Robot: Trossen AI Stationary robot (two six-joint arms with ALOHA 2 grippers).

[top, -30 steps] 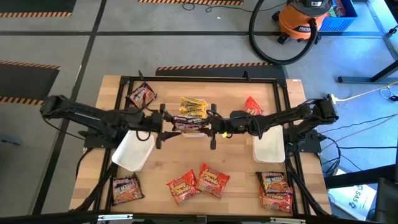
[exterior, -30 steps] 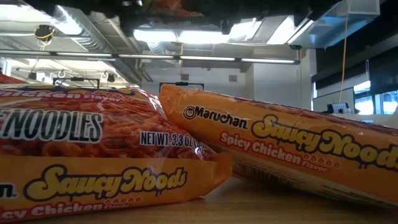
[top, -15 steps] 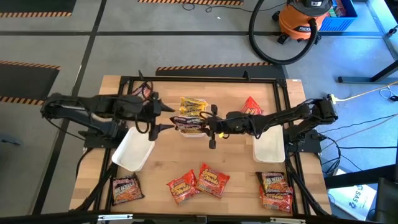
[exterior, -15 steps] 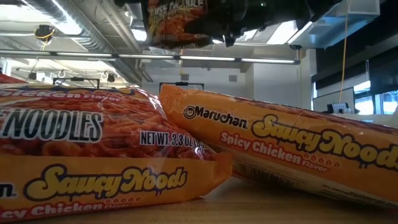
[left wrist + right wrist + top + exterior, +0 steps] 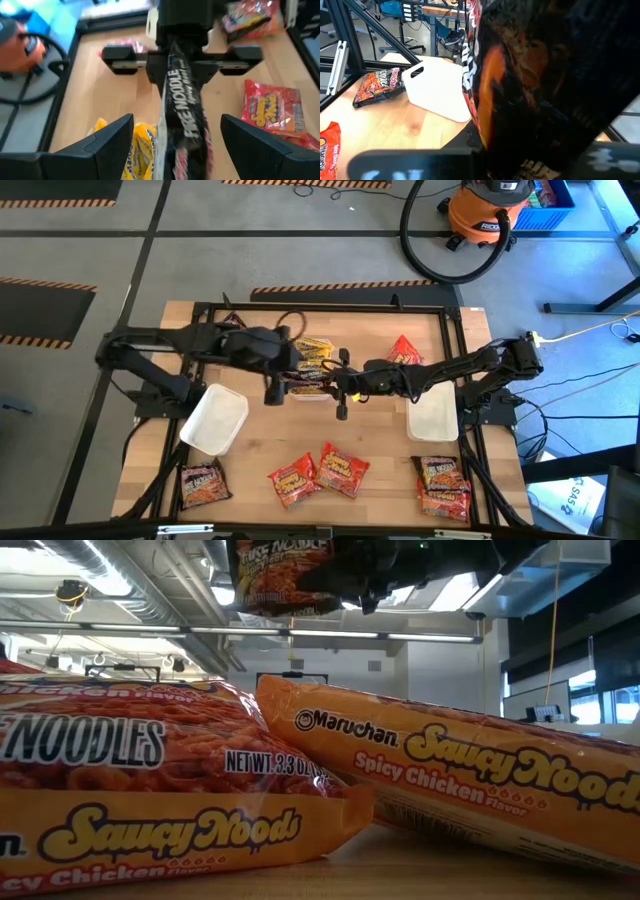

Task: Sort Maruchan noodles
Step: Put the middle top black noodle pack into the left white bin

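Dark packet (image 5: 530,75) is filling the right wrist view, hiding that pincer's fingertips; its print is blurring.

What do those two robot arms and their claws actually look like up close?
Both are slim, dark, jointed arms with black cables looping along them. The left gripper and right gripper each end in a black crossbar carrying two flat, dark fingers. A small yellow tag is visible on the right gripper.

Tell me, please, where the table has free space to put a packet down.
Bare wood lies between the left white tray and the two orange packets at the front, and between those and the right white tray. The middle is crowded: the left gripper, right gripper, dark packet and yellow packet.
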